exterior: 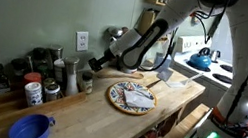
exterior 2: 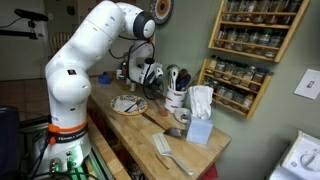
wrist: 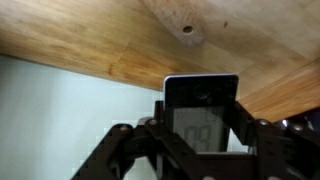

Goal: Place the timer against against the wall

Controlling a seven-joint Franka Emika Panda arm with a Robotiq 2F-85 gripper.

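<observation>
The timer point(wrist: 200, 108) is a small dark block with a pale grey digit display, and it fills the middle of the wrist view. My gripper point(wrist: 200, 135) is shut on it, with one dark finger on each side. Behind it I see the wooden counter point(wrist: 120, 40) and the pale green wall point(wrist: 60, 110). In an exterior view my gripper point(exterior: 97, 62) hangs low over the counter close to the wall point(exterior: 34, 3), just right of the white outlet plate point(exterior: 82, 40). The timer is too small to make out in either exterior view.
Several dark-lidded spice jars and bottles point(exterior: 36, 80) line the wall left of the gripper. A patterned plate point(exterior: 131, 98) and a blue bowl point(exterior: 31, 128) sit on the counter. A spice rack point(exterior 2: 250, 40), a tissue box point(exterior 2: 199, 128) and a spatula point(exterior 2: 165, 148) are also there.
</observation>
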